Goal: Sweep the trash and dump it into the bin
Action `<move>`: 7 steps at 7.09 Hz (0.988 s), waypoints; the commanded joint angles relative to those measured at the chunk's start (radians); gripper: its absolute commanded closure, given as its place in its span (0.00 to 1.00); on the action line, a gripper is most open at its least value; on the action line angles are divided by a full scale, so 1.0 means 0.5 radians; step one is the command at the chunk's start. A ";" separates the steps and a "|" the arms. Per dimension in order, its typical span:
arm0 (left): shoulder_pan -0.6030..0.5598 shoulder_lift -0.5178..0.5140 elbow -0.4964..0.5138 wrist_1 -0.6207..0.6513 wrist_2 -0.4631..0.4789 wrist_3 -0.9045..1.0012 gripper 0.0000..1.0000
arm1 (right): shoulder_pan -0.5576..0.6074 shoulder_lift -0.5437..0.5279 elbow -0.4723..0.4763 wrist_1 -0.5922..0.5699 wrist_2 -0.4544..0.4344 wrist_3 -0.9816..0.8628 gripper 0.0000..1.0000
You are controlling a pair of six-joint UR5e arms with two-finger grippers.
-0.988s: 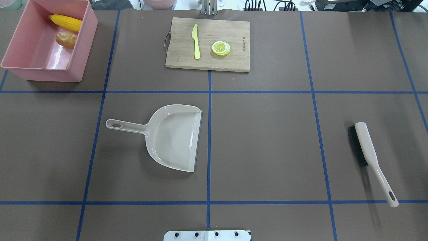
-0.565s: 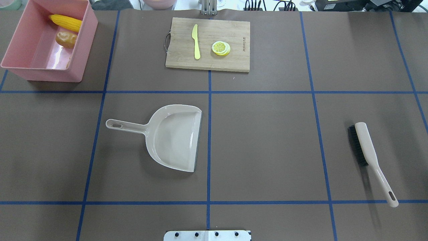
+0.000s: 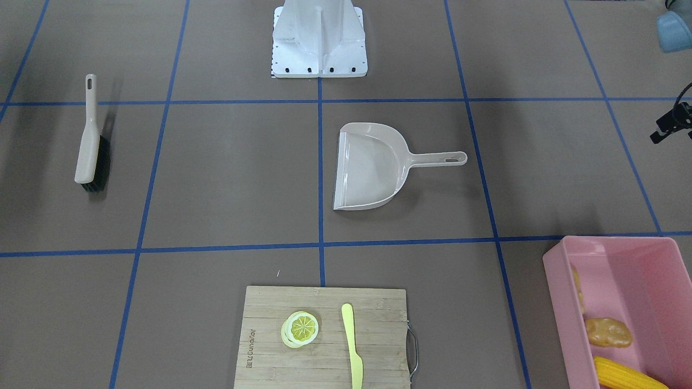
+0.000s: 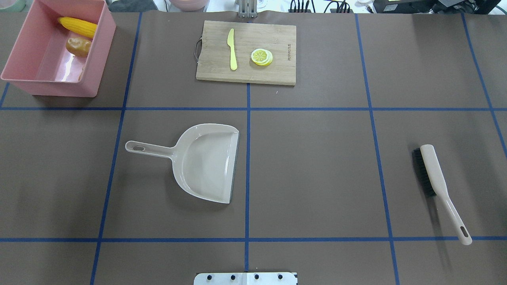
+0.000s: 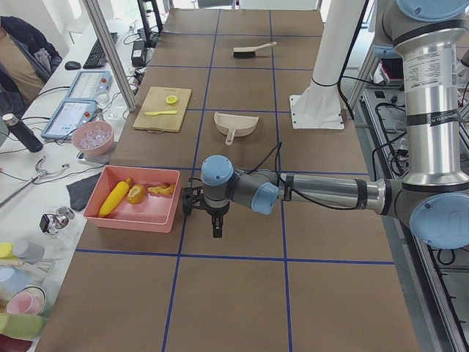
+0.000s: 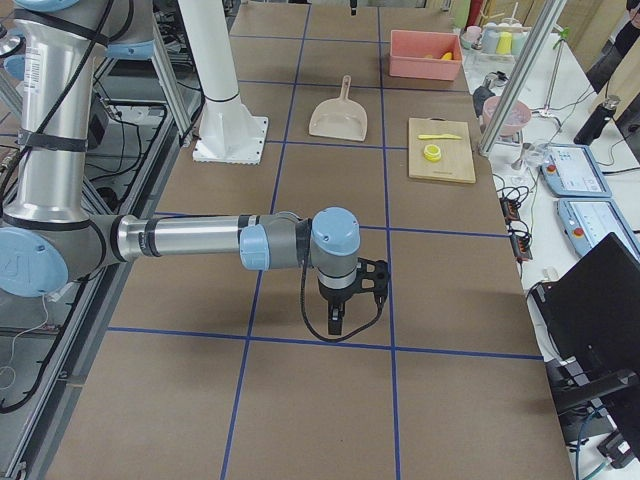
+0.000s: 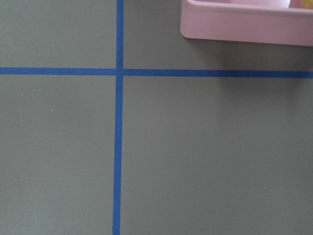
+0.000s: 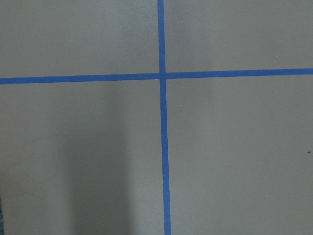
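The pink bin [image 4: 47,88] stands at the far left of the table. Inside it lie the yellow corn cob [image 4: 78,27], the orange-brown potato lump [image 4: 78,46] and the tan ginger root [image 5: 161,191], mostly hidden in the overhead view. The beige dustpan [image 4: 206,162] lies empty near the table's middle. The brush [image 4: 435,178] lies at the right. My left gripper [image 5: 217,229] hangs over bare table beside the bin; its wrist view shows the bin's corner [image 7: 244,24]. My right gripper [image 6: 334,322] hangs over bare table past the brush. I cannot tell whether either is open or shut.
A wooden cutting board [image 4: 245,51] at the back middle carries a yellow knife [image 4: 232,49] and a lemon slice [image 4: 262,56]. Blue tape lines grid the brown table. The robot's base plate [image 3: 319,48] sits at the near edge.
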 commanded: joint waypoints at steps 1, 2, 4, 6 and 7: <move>-0.002 -0.014 0.041 0.015 0.001 -0.048 0.01 | 0.000 0.002 -0.007 0.002 -0.002 -0.001 0.00; -0.008 0.022 0.041 0.003 -0.005 -0.048 0.01 | 0.000 0.002 -0.007 -0.001 0.001 -0.001 0.00; -0.005 0.074 0.032 -0.007 -0.005 -0.042 0.01 | 0.000 -0.004 -0.007 -0.001 0.001 -0.001 0.00; -0.005 0.069 0.020 -0.010 -0.005 -0.042 0.01 | 0.000 -0.001 0.005 -0.001 0.004 0.002 0.00; -0.011 0.075 -0.017 -0.016 -0.005 -0.042 0.01 | 0.006 -0.013 0.036 -0.001 0.010 0.002 0.00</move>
